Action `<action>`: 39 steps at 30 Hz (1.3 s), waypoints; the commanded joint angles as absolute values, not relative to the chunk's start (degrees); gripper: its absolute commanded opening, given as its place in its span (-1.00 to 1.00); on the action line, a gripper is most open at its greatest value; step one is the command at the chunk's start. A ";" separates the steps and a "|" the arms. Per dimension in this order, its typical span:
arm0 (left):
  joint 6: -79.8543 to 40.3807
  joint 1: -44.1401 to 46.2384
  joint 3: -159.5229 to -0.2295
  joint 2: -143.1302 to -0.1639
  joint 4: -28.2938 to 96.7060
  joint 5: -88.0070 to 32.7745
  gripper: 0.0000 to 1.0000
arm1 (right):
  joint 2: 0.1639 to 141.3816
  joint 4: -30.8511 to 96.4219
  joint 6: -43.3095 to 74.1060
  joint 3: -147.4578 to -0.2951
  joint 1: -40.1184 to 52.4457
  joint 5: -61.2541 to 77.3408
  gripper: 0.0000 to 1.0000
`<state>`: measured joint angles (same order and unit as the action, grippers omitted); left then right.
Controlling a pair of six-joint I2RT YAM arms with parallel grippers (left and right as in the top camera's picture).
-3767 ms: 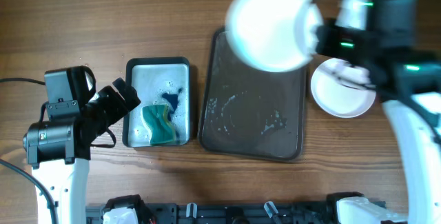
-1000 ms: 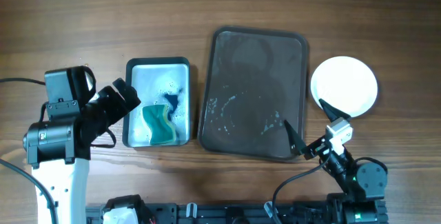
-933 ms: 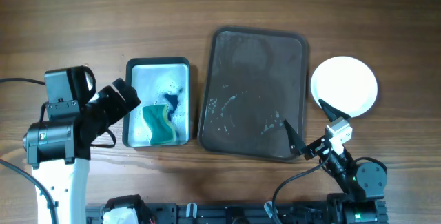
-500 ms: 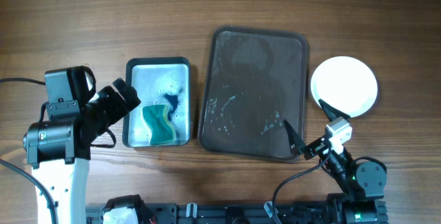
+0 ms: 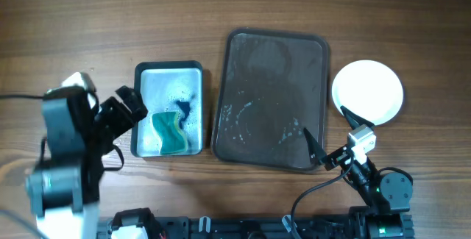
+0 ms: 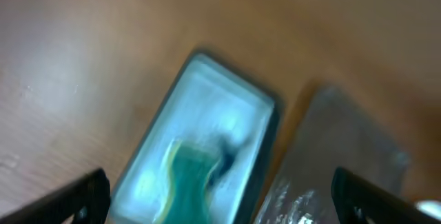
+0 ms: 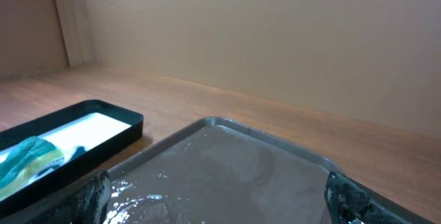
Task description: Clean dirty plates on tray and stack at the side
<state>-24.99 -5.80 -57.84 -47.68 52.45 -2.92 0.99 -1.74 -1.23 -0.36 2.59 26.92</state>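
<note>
At near right corner of tray [image 5: 272,48]: right gripper [image 5: 325,125] jaws spread, empty. Left gripper [image 6: 220,188] jaws apart, empty, left of tray beyond grey tub [image 5: 168,68] with sponge [image 5: 171,132]. White plates [image 5: 368,92] stacked just right of tray; likely rigid, slick wet, breakable; pinch at rim.

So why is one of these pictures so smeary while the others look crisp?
Left wrist view: everything is smeared, the small tray and green sponge included, likely motion blur. Overhead: only the left arm is blurred; the rest is sharp. Right wrist view: sharp, with wet glints on the dark tray.
</note>
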 commanded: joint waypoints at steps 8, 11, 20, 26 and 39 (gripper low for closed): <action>-9.32 1.78 -27.73 -17.41 17.76 -13.04 1.00 | 0.27 -1.96 -1.50 -0.30 2.87 26.55 0.99; -9.43 3.01 -19.90 -9.87 12.71 -13.08 1.00 | 0.27 -1.96 -1.50 -0.30 2.87 26.55 0.99; -10.74 4.34 -3.31 -0.16 -0.86 -12.80 1.00 | 0.27 -1.96 -1.50 -0.30 2.87 26.55 0.99; -10.74 4.54 -0.34 -0.16 3.22 -12.82 1.00 | 0.27 -1.93 -1.50 -0.30 2.87 26.55 0.99; -10.72 5.15 -0.34 -0.32 3.20 -12.82 1.00 | 0.27 -1.93 -1.50 -0.30 2.87 26.55 1.00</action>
<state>-10.81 4.84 -0.58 -0.73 3.03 -12.12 0.89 -1.76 -1.23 -0.36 2.59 26.74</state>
